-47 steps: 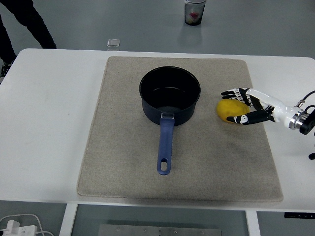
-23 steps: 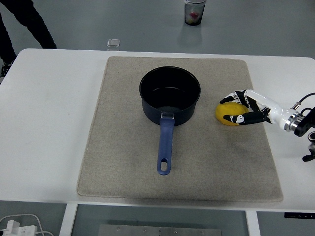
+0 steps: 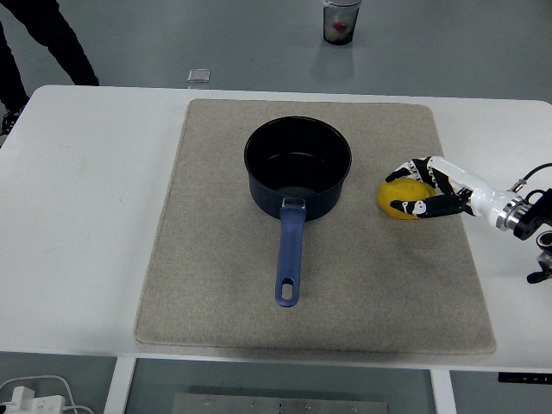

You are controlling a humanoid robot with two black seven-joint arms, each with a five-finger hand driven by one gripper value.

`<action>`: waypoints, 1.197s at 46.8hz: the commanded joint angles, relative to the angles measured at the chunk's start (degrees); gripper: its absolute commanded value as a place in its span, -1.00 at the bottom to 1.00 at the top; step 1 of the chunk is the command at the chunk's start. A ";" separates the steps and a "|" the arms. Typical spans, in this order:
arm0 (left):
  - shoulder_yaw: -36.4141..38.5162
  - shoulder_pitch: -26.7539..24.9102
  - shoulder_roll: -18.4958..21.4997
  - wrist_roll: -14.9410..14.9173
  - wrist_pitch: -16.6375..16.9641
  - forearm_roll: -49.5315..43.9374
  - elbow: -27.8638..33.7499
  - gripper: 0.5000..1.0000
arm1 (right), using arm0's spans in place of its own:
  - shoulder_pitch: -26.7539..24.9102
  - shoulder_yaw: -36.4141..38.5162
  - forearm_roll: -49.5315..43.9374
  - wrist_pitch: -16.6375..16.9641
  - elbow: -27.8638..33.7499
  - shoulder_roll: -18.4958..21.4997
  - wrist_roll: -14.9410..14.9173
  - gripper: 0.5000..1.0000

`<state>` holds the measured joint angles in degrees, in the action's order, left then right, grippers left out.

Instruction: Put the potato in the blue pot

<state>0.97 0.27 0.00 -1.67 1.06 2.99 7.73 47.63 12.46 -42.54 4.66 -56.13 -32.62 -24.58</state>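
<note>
The blue pot (image 3: 297, 166) stands upright on the beige mat (image 3: 216, 285), its handle (image 3: 289, 259) pointing toward the near edge. The yellow potato (image 3: 399, 197) lies on the mat to the right of the pot. My right hand (image 3: 418, 188) comes in from the right edge and its fingers are curled around the potato, thumb on the near side, fingers over the far side. The potato still rests on the mat. The left arm is out of view.
A small clear object (image 3: 198, 77) sits at the table's far edge. A cup (image 3: 341, 21) stands on the floor beyond the table. A person's dark leg (image 3: 43, 39) shows at the top left. A cable (image 3: 34, 392) lies under the table at the lower left.
The right hand closed its fingers round the potato, which shifted a little left. Little differs over the last half second.
</note>
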 commanded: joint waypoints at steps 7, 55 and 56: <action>0.00 0.00 0.00 0.00 0.00 -0.01 0.00 0.99 | -0.08 0.72 0.08 0.09 -0.03 0.19 -0.03 -1.00; 0.00 0.00 0.00 0.00 0.00 -0.01 0.09 0.99 | 4.75 1.16 2.37 1.58 -0.03 -0.16 0.24 -1.00; 0.00 0.00 0.00 0.00 -0.09 -0.01 0.09 0.99 | 5.01 1.08 2.46 1.58 -0.03 -0.16 0.24 -1.00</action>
<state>0.97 0.26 0.00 -1.69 1.05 2.99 7.82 51.93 13.80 -40.64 6.09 -56.17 -32.78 -24.45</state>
